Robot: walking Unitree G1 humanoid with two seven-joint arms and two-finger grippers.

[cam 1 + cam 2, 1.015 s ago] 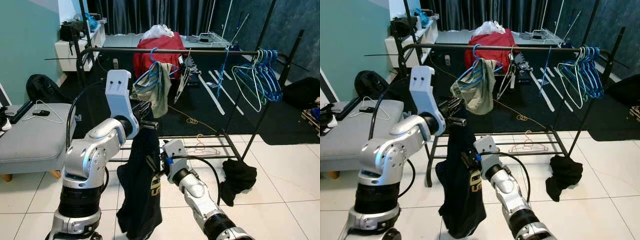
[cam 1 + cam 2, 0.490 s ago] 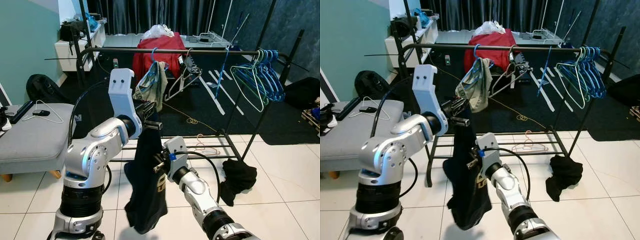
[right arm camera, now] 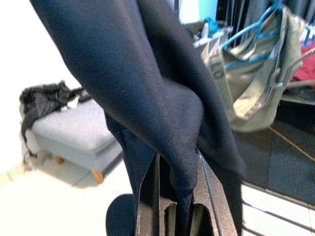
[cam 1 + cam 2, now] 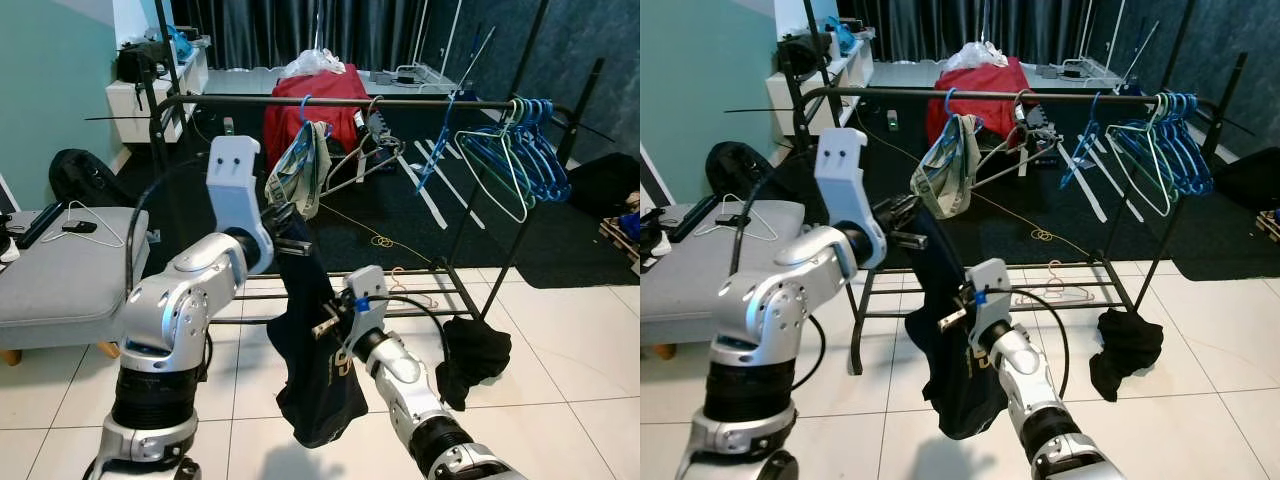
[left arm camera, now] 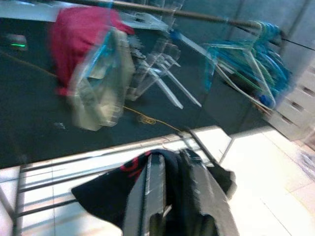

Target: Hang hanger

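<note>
Before a black clothes rail (image 4: 330, 102), both hands are gripping a dark garment (image 4: 315, 370), left hand (image 4: 290, 222) at its top, right hand (image 4: 335, 322) pinching mid-cloth; next, seemingly, lifting it up to the rail beyond them.

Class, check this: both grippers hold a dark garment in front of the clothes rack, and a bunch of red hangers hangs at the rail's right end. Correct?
Not quite. The hangers at the right end of the rail are blue, as the left eye view shows. The left gripper and right gripper do hold the dark garment.
</note>
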